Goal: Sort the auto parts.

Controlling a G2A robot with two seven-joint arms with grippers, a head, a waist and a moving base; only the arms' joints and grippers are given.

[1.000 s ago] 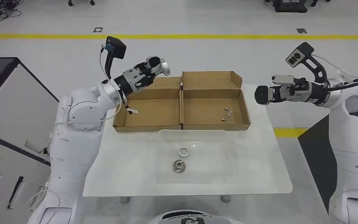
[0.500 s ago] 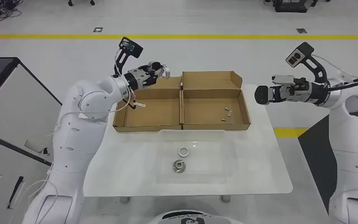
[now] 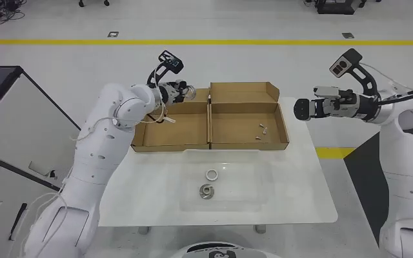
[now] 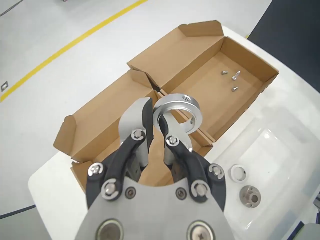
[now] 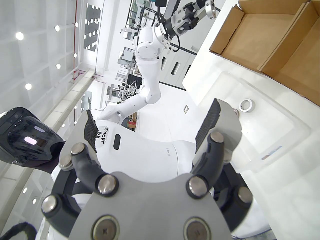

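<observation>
My left gripper (image 3: pixel 183 91) hangs above the far edge of the left cardboard box (image 3: pixel 169 129), shut on a silver collar ring (image 3: pixel 190 92). In the left wrist view one finger passes through the collar ring (image 4: pixel 176 112) and the other presses on its outer wall, at my left gripper (image 4: pixel 155 123). The right cardboard box (image 3: pixel 239 126) holds a few small bolts (image 3: pixel 261 131). A white ring (image 3: pixel 211 174) and a grey metal hub (image 3: pixel 206 191) lie in the clear tray (image 3: pixel 258 193). My right gripper (image 3: pixel 299 108) stands open past the table's right side, with nothing between its fingers (image 5: pixel 215 116).
Both boxes sit side by side at the back of the white table (image 3: pixel 303 187), flaps up. The left box floor (image 4: pixel 105 136) is bare. The tray takes up the table's front middle. A light grey panel (image 3: pixel 26 122) stands to the left of the table.
My left arm has swung its elbow up and turned the wrist, carrying the collar ring slightly right and down over the left box's far edge. The right arm has kept still.
</observation>
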